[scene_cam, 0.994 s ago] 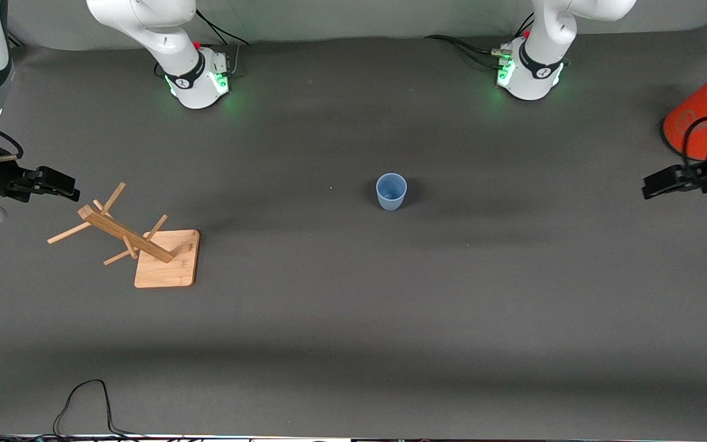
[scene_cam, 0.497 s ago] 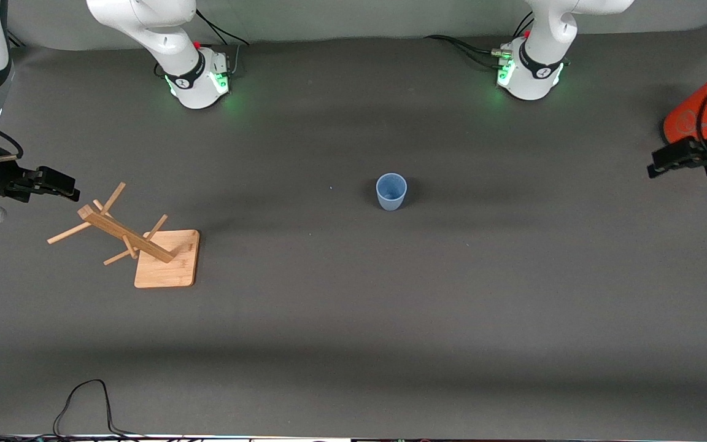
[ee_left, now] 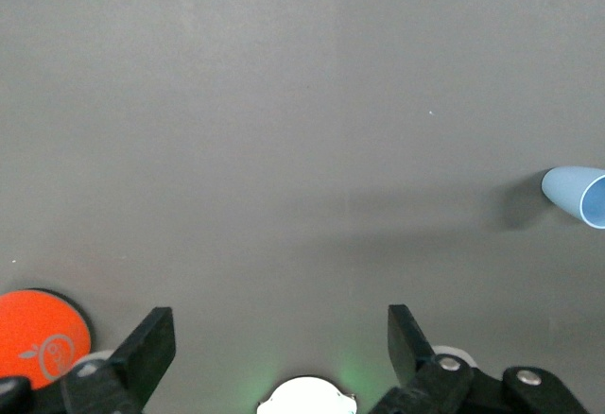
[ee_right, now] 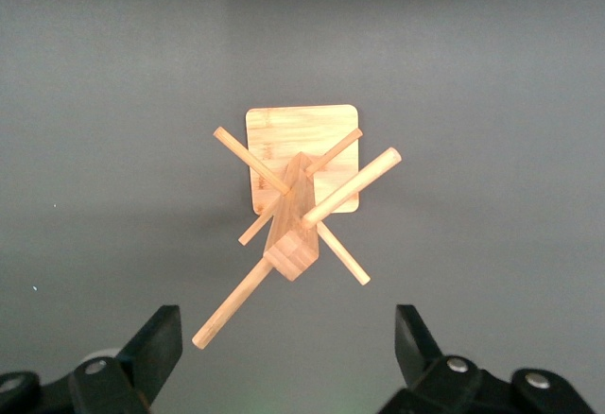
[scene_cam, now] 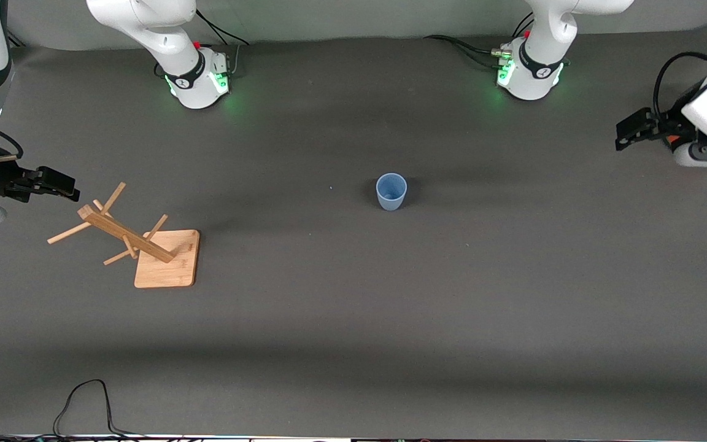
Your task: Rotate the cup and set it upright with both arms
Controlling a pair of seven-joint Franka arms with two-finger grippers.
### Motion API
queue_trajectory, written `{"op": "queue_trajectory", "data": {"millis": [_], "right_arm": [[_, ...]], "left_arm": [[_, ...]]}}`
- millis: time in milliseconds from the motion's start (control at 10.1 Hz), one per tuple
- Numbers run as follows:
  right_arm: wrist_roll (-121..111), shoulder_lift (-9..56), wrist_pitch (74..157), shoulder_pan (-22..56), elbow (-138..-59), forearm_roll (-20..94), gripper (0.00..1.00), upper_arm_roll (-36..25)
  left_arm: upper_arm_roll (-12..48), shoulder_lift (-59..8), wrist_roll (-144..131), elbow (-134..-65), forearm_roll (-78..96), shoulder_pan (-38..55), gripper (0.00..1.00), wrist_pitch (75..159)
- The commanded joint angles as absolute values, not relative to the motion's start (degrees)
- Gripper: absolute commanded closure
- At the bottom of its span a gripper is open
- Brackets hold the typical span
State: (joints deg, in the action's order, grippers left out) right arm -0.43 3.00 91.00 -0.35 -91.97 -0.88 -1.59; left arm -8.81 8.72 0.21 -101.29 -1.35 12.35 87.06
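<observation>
The light-blue cup [scene_cam: 391,191] stands upright, mouth up, on the dark mat in the middle of the table. It also shows at the edge of the left wrist view [ee_left: 577,195]. My left gripper [scene_cam: 626,132] is open and empty in the air at the left arm's end of the table, well away from the cup; its jaws stand wide apart in the left wrist view [ee_left: 279,338]. My right gripper [scene_cam: 62,187] is open and empty, waiting at the right arm's end, over the wooden rack; its jaws are wide apart in the right wrist view [ee_right: 288,348].
A wooden peg rack [scene_cam: 139,242] on a square base stands near the right arm's end; it also shows in the right wrist view [ee_right: 298,206]. An orange-red can [ee_left: 38,336] sits at the left arm's end, mostly hidden by the left arm in the front view. A black cable [scene_cam: 83,405] lies at the table's near edge.
My left gripper has swung away from the front camera, toward the arms' bases, and its wrist now covers the orange-red can. The cup and the right arm have not moved.
</observation>
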Motion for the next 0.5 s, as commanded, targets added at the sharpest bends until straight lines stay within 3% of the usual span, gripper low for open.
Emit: {"op": "queue_trajectory", "data": {"millis": [0,398], "right_arm": [[-0.2,2.9,90.8,-0.2,-91.5,-1.1,0.00,-1.8],[-0.2,2.9,90.9,-0.2,-91.5,-1.1,0.00,-1.8]], "left_arm": [[-8.5,10.5,1.0,-104.1,-3.5,12.7,0.00,90.3],[-8.5,6.3,1.1,-102.1,-2.6,12.7,0.00,93.5]]}}
